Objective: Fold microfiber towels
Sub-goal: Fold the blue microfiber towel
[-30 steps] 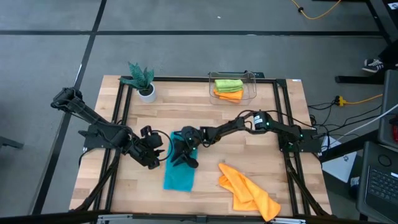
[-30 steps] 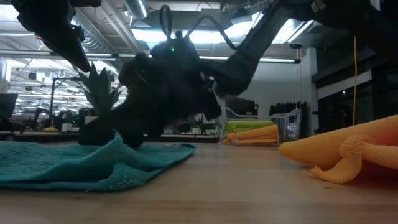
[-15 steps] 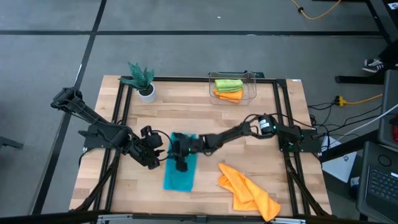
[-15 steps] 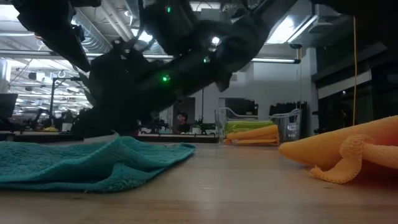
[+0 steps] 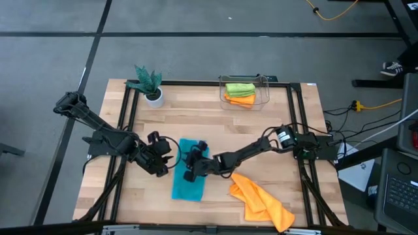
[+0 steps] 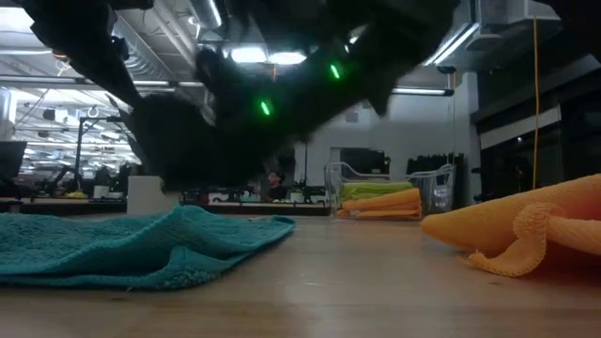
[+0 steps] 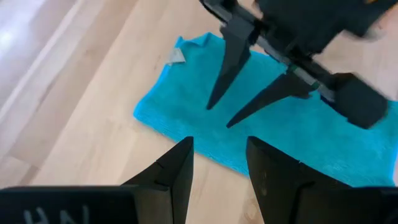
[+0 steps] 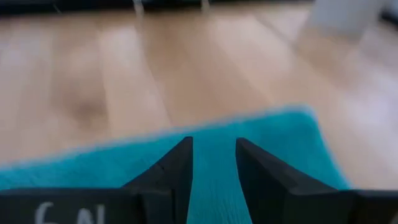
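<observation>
On the table (image 5: 215, 124): a teal towel, an orange towel, a clear bin, a little plant, and my two arms.
Teal towel (image 5: 188, 177): it lies folded into a long strip near the front of the table, between my two arms. From low down it looks flat with a soft bump in the middle (image 6: 141, 246).
My right pincer (image 5: 191, 163): my right arm reaches far across the table, and this pincer is over the teal towel. Its two fingers are spread apart, with a gap between them, and they hold nothing. My left wrist camera sees those two pointed fingers (image 7: 227, 65) aiming down at the blue cloth (image 7: 186, 112). I cannot tell if the tips touch it.
My left pincer (image 5: 163, 164): it sits just beside the left edge of the teal towel, well above the wood. Its fingers (image 7: 171, 171) are apart too, and nothing is between them.
Right wrist camera: my own fingers (image 8: 174, 168) are parted, with teal cloth (image 8: 273, 149) under them and bare wood past it.
Orange towel (image 5: 260, 200): it lies in a crumpled heap near the front right corner, apart from the teal one.
Clear bin (image 5: 264, 90): it stands at the back edge of the table. A green towel (image 5: 239, 87) lies on top of another orange towel (image 5: 240, 99) inside it.
Plant (image 5: 147, 81): it stands in a white pot at the back left.
</observation>
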